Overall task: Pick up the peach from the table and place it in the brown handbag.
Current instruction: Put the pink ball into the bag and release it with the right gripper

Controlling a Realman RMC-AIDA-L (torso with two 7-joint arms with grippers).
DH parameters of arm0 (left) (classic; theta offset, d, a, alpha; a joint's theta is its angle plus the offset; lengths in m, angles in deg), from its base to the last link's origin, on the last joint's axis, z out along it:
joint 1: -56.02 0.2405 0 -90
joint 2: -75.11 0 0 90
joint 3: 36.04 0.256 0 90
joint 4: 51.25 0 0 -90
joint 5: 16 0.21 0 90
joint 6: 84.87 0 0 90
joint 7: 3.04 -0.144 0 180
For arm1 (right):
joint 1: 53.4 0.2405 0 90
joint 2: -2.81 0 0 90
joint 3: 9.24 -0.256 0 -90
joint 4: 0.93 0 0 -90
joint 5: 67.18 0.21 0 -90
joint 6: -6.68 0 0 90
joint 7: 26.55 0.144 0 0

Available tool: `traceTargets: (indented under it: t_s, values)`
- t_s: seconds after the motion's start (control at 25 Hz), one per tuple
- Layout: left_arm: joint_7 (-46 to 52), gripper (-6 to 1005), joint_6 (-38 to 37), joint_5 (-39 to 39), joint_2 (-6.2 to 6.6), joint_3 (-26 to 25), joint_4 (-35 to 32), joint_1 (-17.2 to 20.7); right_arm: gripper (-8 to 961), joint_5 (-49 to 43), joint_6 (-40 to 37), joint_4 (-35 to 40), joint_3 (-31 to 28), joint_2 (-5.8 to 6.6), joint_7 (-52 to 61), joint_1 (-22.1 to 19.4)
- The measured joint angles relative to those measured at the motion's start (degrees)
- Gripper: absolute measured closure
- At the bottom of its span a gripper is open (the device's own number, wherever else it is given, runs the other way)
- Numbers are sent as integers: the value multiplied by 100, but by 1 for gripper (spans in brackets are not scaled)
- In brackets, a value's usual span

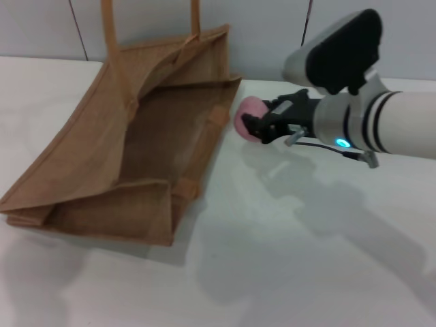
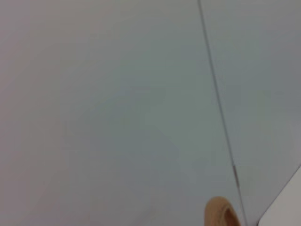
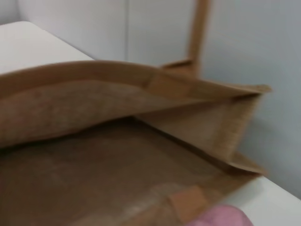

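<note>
The brown handbag lies on its side on the left part of the worktop, its open mouth facing right and its handles pulled upward above the worktop. The right pincer comes in from the right and holds the peach just beside the bag's mouth rim, at its far right corner. In the right wrist view the peach sits at the edge of the bag's opening.
</note>
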State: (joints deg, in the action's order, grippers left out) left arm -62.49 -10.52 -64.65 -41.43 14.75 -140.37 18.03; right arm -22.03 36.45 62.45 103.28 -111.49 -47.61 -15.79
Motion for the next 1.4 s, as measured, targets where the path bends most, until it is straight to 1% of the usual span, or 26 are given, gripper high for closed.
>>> traceTargets:
  t_s: [0.08,0.2,0.4,0.6,0.76,0.92,1.0,1.28,1.4]
  values:
    - [8,875,0,-56,-7,15,0,-58,574,17,28,-13,-3,-64,-120,74]
    - [16,875,0,-192,-17,53,30,-166,574,20,73,-22,16,-119,-186,207]
    - [65,875,-95,-236,-32,326,53,-252,576,63,75,-108,87,-132,-274,374]
    - [171,876,-235,-236,-35,641,59,-245,580,93,75,-113,112,-131,-294,403]
    - [181,876,-238,-237,-35,669,66,-257,581,199,74,-82,235,-141,-459,450]
    - [201,876,-248,-244,-34,725,70,-294,582,948,40,-226,329,-148,-1118,564]
    - [233,876,-281,-245,-34,818,70,-305,583,1170,26,-330,332,-148,-1341,603]
    - [336,876,-370,-248,-35,1042,40,-398,582,1270,-10,-770,331,-150,-1575,849]
    - [344,876,-376,-299,-35,1088,37,-440,584,1275,-66,-820,366,-159,-1641,909]
